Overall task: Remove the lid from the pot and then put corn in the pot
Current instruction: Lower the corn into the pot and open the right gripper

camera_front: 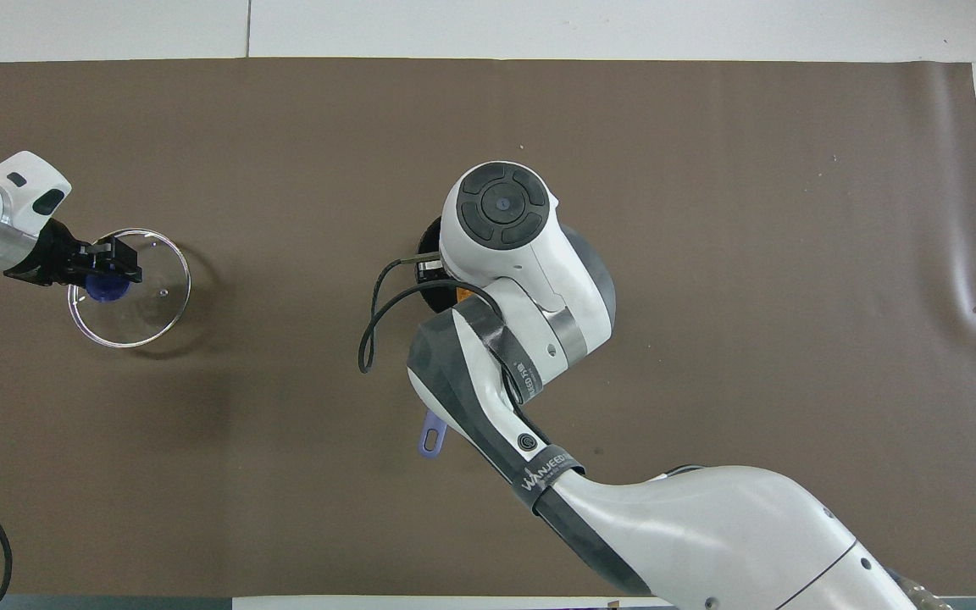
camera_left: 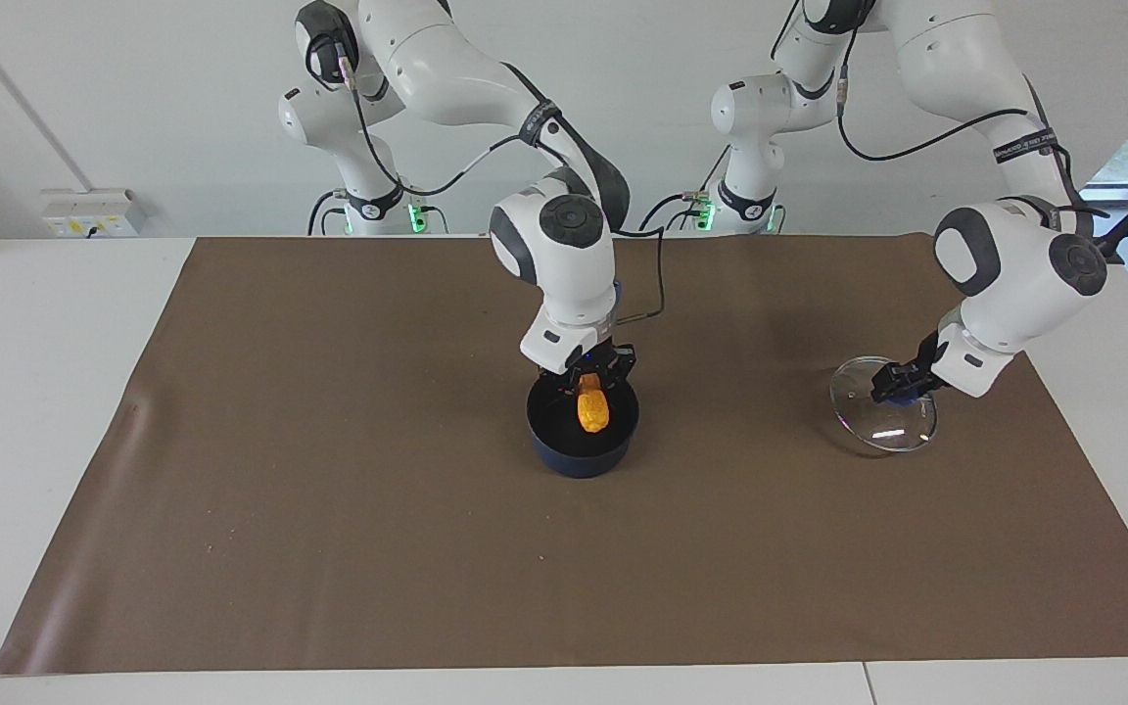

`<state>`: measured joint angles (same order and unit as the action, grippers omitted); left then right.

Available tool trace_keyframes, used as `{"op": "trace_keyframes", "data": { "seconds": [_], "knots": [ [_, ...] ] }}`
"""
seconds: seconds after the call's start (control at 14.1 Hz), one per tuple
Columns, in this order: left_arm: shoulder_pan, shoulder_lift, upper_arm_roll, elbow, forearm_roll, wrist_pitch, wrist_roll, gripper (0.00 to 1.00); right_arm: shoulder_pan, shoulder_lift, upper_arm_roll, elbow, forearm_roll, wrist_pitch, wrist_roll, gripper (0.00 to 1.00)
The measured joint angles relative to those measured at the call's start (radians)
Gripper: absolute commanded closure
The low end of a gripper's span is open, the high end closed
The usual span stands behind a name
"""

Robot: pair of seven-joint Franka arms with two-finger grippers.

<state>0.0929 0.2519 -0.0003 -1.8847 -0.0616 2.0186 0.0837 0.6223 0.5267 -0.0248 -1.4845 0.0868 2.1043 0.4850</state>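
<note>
Right gripper (camera_left: 591, 374): down at the mouth of the pot, fingers pinched on the top end of the corn. In the overhead view its own wrist hides it.
Corn (camera_left: 591, 410): hangs upright from the right gripper, most of its length below the rim and inside the pot. Whether its lower end touches the black bottom cannot be told. In the overhead view only an orange sliver (camera_front: 462, 294) shows beside the wrist.
Pot (camera_left: 583, 452): stands open on the mat at mid-table, nothing in it but the corn. Its black inside shows around the cob. The overhead view shows only an arc of its rim (camera_front: 432, 230) past the right arm.
Pot handle (camera_front: 432, 435): points toward the robots; its pale blue end with a hanging hole sticks out from under the right arm.
Left gripper (camera_left: 898, 383): low over the mat toward the left arm's end of the table, fingers clamped on the lid's blue knob; the overhead view shows it as well (camera_front: 107, 268).
Lid (camera_left: 879, 411): off the pot and well apart from it, held by the knob (camera_front: 105, 287). It is tilted, its lower edge at or just above the mat; contact cannot be told. The mat shows through the glass.
Mat (camera_left: 329, 548): brown sheet covering most of the white table (camera_left: 35, 392), under both pot and lid.
</note>
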Motion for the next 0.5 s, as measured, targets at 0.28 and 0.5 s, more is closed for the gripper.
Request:
{"op": "trace_keyframes", "data": {
  "seconds": [0.28, 0.5],
  "knots": [
    [0.0, -0.001, 0.0, -0.033, 0.003, 0.034, 0.061, 1.0, 0.0, 0.006, -0.002, -0.031, 0.0, 0.066, 0.0, 0.0],
    [0.0, -0.001, 0.0, -0.055, 0.003, 0.074, 0.072, 1.0, 0.001, 0.005, -0.003, -0.032, -0.002, 0.034, 0.0, 0.0]
  ]
}}
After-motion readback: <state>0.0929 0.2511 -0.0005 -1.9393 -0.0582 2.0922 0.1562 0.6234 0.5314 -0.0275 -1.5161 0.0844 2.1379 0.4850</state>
